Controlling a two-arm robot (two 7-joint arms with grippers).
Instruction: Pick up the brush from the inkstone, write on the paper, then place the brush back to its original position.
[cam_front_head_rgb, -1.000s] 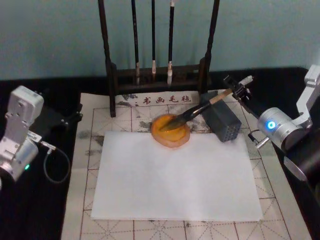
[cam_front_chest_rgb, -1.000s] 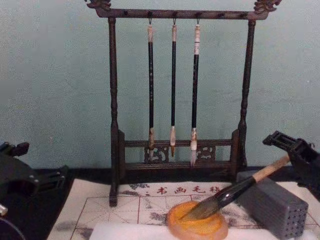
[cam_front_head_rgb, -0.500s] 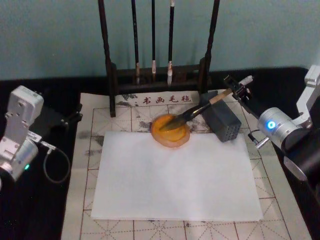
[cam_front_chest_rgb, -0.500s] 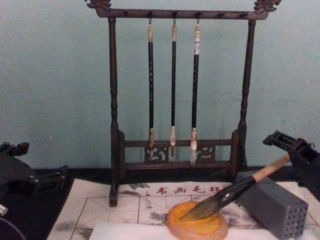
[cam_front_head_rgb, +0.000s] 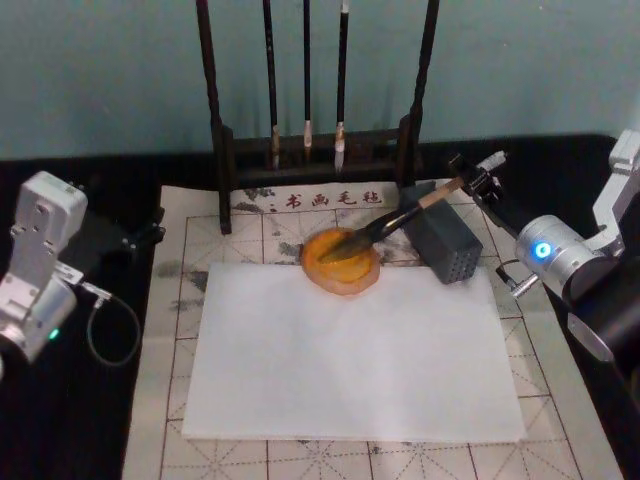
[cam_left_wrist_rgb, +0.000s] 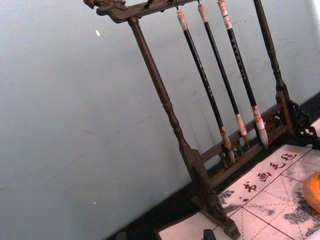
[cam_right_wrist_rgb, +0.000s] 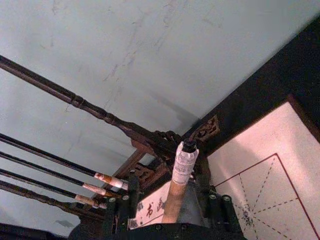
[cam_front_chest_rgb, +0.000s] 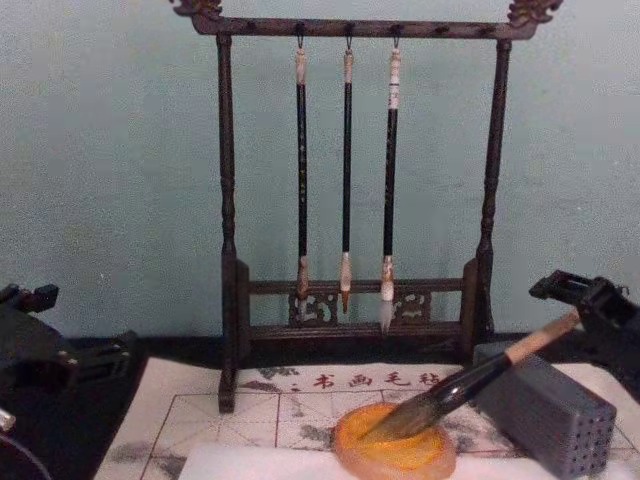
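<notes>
1. Head view: the brush (cam_front_head_rgb: 385, 227) lies with its tuft in the inkstone (cam_front_head_rgb: 345, 286), at centre frame. Its handle slants to the upper right, past the grey block (cam_front_head_rgb: 447, 247). The right gripper (cam_front_head_rgb: 478, 178) sits at the handle's end. The left gripper (cam_front_head_rgb: 135, 238) is parked at the left edge. The paper (cam_front_head_rgb: 350, 360) is blank.
2. Right wrist view: the handle runs between the fingers (cam_right_wrist_rgb: 218, 207), which stand spread, apparently with a gap on each side. Nothing is gripped.
3. Chest view: the brush is unchanged over the last second, with no lift, but the right gripper has begun to close. Judgement: the grasp is pending, and finishing the close on the handle is the next requirement.
</notes>
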